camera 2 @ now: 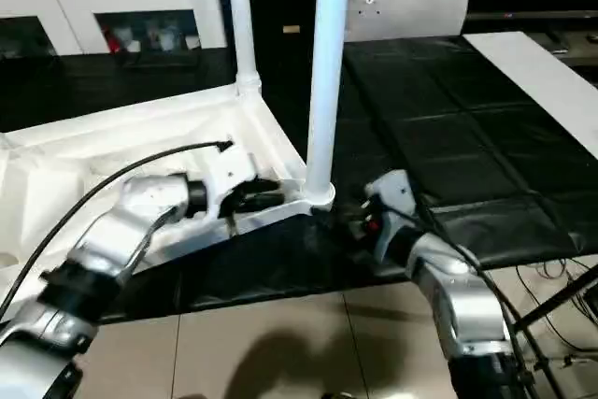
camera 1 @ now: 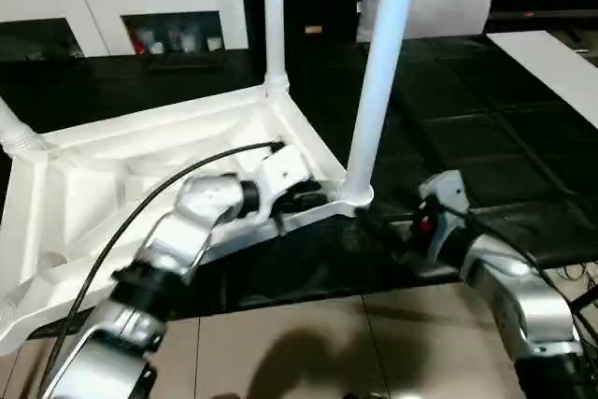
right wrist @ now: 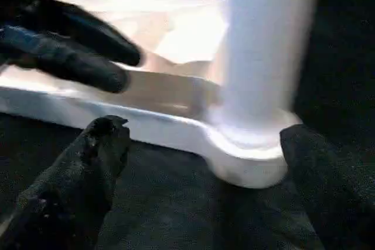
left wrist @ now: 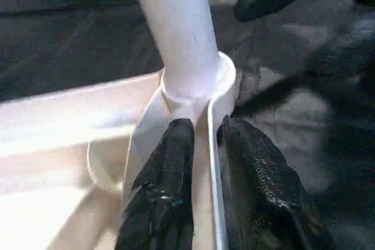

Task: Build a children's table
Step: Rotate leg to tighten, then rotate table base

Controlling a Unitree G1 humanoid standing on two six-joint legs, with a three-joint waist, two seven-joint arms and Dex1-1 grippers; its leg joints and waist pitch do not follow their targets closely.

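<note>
The white tabletop (camera 1: 112,184) lies upside down on a black mat, ribbed underside up. A white leg (camera 1: 378,72) stands upright in the near right corner socket (camera 1: 353,195). Another leg (camera 1: 274,16) stands in the far corner, and a third (camera 1: 14,133) shows at the left edge. My left gripper (left wrist: 206,130) sits astride the tabletop's thin rim just beside that near socket, its fingers slightly parted with the rim between them. My right gripper (right wrist: 202,130) is open wide on the mat side of the same socket, one finger on each side of it and not touching.
A white cabinet (camera 1: 140,16) with glass doors stands at the back left, and a white cushion (camera 1: 439,2) at the back right. The black mat (camera 1: 486,119) runs right to a white board (camera 1: 561,63). Beige floor tiles (camera 1: 308,343) lie nearest me. A black cable (camera 1: 140,203) arcs over my left arm.
</note>
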